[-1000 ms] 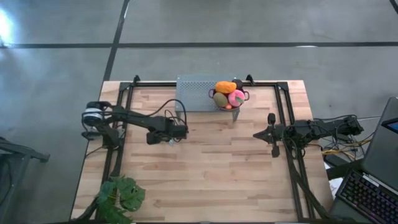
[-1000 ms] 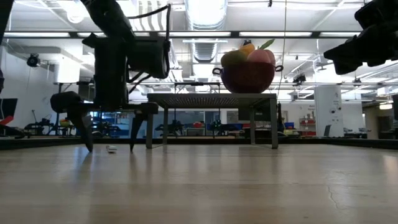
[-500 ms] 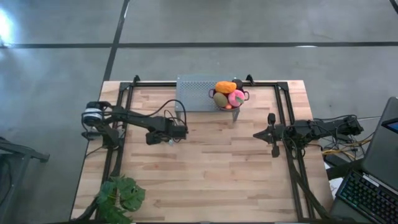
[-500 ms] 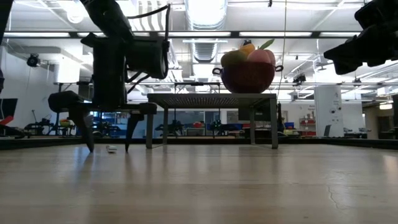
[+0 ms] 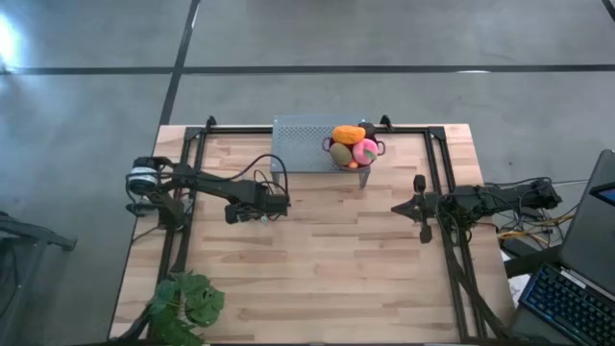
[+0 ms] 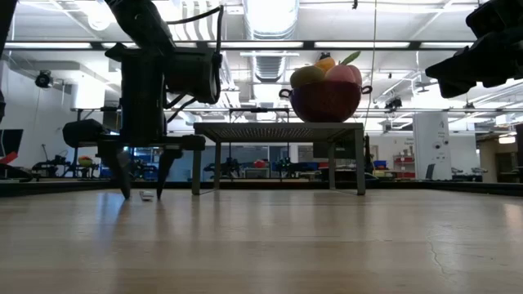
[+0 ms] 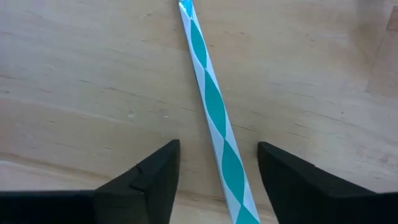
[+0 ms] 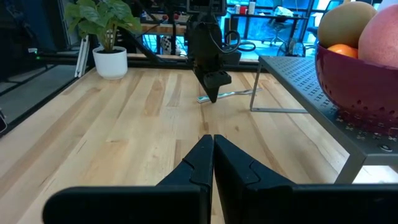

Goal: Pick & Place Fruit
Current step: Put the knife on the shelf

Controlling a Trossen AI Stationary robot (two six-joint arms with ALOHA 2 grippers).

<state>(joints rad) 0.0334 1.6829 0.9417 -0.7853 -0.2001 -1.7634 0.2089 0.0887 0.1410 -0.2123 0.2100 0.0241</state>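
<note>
Left wrist view: striped straw [image 7: 214, 118] between open jaws

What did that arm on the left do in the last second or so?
The left gripper narrowed its jaws around the teal-and-white striped paper straw lying on the wooden table, not yet gripping it. The straw, the right gripper and the purple perforated bowl of toy fruit on the grey metal shelf stayed put.

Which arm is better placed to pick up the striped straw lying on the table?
Left. The left gripper is down at the table with its jaws either side of the striped straw. The right gripper hangs shut, well away from it.
</note>
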